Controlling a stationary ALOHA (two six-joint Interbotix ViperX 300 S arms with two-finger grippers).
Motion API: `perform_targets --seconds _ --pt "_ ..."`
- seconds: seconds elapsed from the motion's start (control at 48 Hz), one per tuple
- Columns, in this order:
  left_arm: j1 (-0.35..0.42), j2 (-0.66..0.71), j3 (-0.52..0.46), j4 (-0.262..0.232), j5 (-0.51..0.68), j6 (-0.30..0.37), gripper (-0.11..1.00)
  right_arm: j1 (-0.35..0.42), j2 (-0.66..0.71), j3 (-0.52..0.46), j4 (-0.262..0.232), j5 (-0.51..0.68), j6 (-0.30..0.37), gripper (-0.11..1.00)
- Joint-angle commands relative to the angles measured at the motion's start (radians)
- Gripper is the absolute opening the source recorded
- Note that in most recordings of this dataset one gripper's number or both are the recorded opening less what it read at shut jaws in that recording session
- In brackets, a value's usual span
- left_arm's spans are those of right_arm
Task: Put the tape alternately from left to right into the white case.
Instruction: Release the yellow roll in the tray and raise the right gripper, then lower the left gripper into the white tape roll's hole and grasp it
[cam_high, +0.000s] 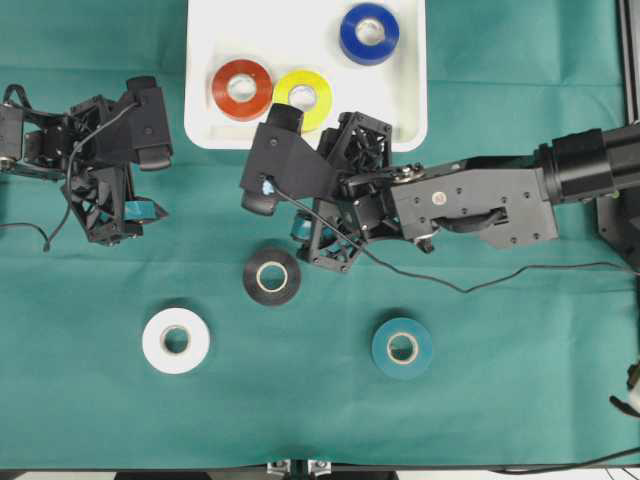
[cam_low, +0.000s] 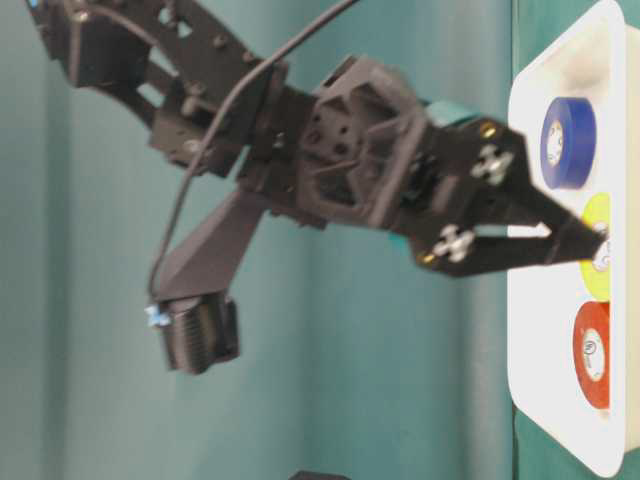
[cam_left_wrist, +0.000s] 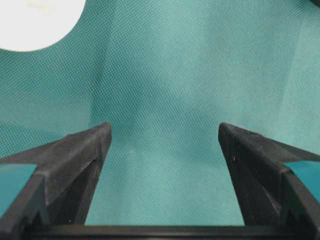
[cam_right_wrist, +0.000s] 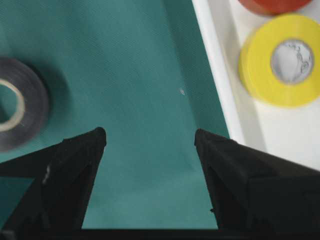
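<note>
Worktop (cam_high: 520, 420): covered with a green cloth; I see three rolls lying flat on it and the white case at its far edge.
White case (cam_high: 405, 100): a shallow rimmed tray at the top centre of my overhead view; it holds three rolls, all flat.
Red tape (cam_high: 241, 89): in the case, near its left wall and front rim, touching or just beside the yellow roll.
Yellow tape (cam_high: 305, 95): in the case, right of the red roll; in my right wrist view it sits just inside the rim.
Blue tape (cam_high: 369, 33): in the case, at the far right, well apart from the other two.
Black tape (cam_high: 272, 277): on the cloth in front of the case, just beside my right gripper.
White tape (cam_high: 176, 340): on the cloth, nearer me and to the left of the black roll.
Teal tape (cam_high: 402, 347): on the cloth, level with the white roll, to the right.
Left gripper (cam_left_wrist: 165, 132): jaws spread wide over bare cloth, holding nothing; the arm sits at the left, clear of the case.
Right gripper (cam_right_wrist: 150, 137): jaws spread wide and empty, over cloth between the black roll and the case rim.
</note>
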Motion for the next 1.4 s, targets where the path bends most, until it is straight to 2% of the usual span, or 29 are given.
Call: perform_targets --seconds 0.0,0.459,0.688,0.855,1.126,1.376 --pt "-0.002 -0.018 -0.015 -0.002 -0.005 0.000 0.82 0.000 -0.040 0.009 -0.002 -0.002 0.000 0.79" --pt "-0.002 -0.017 -0.015 -0.002 -0.005 0.000 0.82 0.000 -0.044 0.097 0.021 -0.012 0.008 0.79" --pt "-0.008 -0.018 -0.021 -0.002 -0.006 0.000 0.82 0.000 -0.048 0.118 0.023 -0.069 0.009 0.79" --pt "-0.041 -0.017 -0.034 -0.002 -0.005 0.000 0.82 0.002 -0.063 0.135 0.021 -0.084 0.011 0.79" --pt "-0.118 -0.017 -0.058 -0.002 -0.006 0.000 0.82 0.000 -0.091 0.181 0.017 -0.109 0.055 0.79" --pt "-0.201 -0.018 -0.074 -0.002 -0.005 -0.002 0.82 0.000 -0.103 0.207 0.015 -0.149 0.055 0.79"
